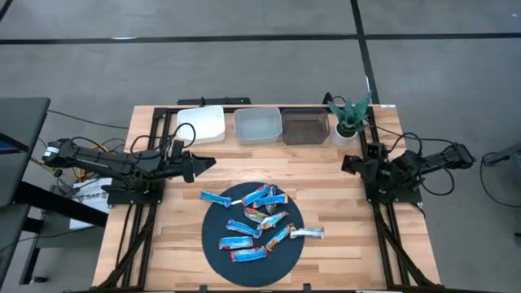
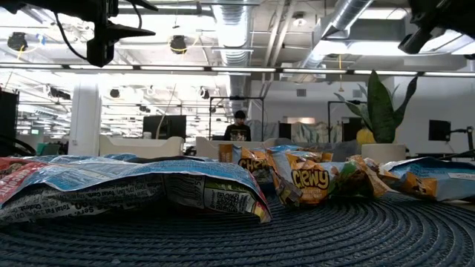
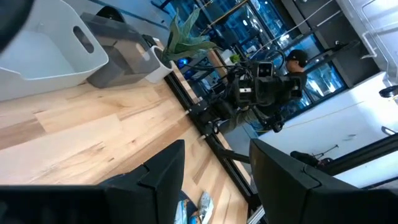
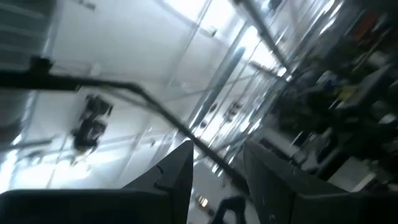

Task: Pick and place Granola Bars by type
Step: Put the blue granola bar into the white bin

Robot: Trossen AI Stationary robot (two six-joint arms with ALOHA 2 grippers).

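Jaws apart both arms (nothing held); Granola Bars (image 1: 254, 221) on dark round mat (image 1: 213, 244), wooden table (image 1: 163, 236).

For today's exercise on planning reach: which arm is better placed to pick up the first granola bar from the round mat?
Probably the left. In the high view the left gripper, fingers open, points inward close to the blue bar at the dark mat's edge. The right gripper sits tucked back at its own side, farther from the pile.

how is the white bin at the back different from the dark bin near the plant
The white bin is opaque white and sits leftmost in the back row; the dark bin is smoky grey, rightmost, beside the plant. The white bin has a handle cutout. Both look empty.
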